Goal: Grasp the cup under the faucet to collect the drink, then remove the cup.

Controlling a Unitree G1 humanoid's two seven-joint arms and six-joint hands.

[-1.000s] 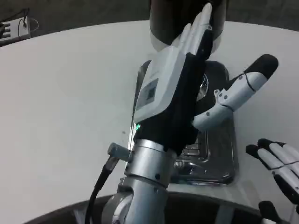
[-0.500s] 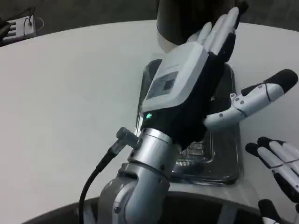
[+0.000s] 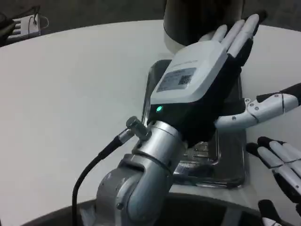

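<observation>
Beyond the spread, empty fingers of the left hand, no cup is seen grasped; filling and removal are judged outstanding.

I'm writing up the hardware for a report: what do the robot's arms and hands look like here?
The left forearm is a silver metal cylinder with a black cable plugged in at a small silver connector. The left hand has a white back plate bearing a grey label, a black body with a green light, and white fingers. The right hand shows white fingers with black tips.
</observation>
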